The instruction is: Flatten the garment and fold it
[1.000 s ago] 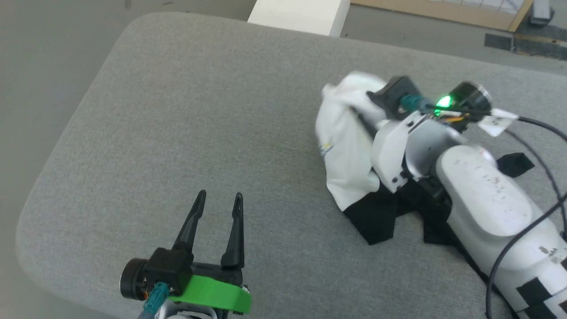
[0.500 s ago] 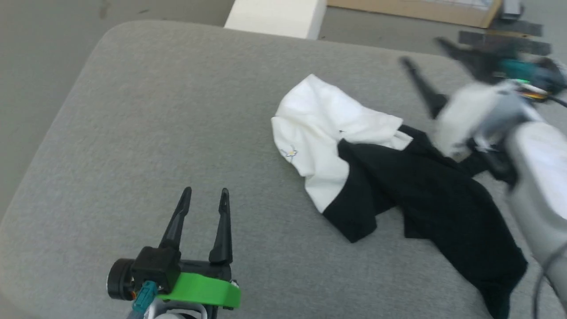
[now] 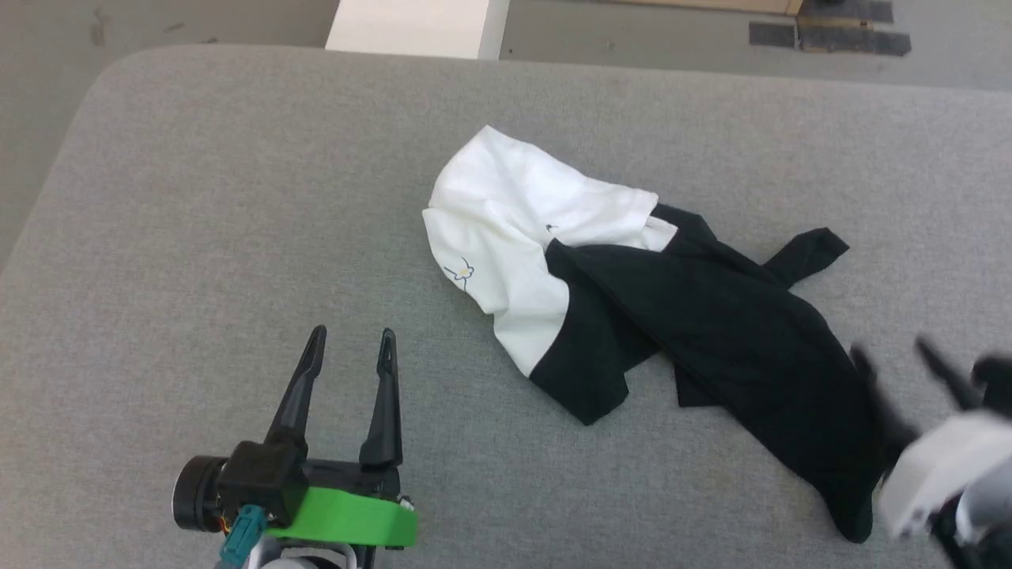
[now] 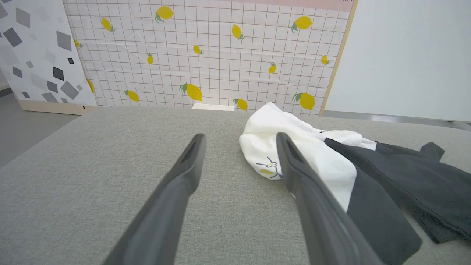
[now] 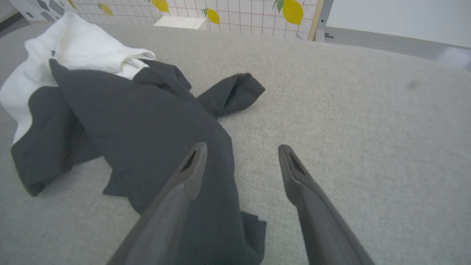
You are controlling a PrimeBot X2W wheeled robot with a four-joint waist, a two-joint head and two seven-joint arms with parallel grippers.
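garment (image 3: pixel 711 316): 1 | pincers: 2, left pincer (image 3: pixel 352 341), right pincer (image 5: pixel 241 148) | grey padded surface (image 3: pixel 237 197): 1

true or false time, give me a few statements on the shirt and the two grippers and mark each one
1. The shirt lies crumpled on the grey cushion, not spread flat. True.
2. The left gripper is holding the shirt. False: it is open and apart from the shirt, over bare cushion.
3. The right gripper is open with nothing gripped. True.
4. The shirt's white part lies nearest the right gripper. False: the black part lies on that side, and the white part is toward the left gripper.
5. A small print shows on the white part. True.
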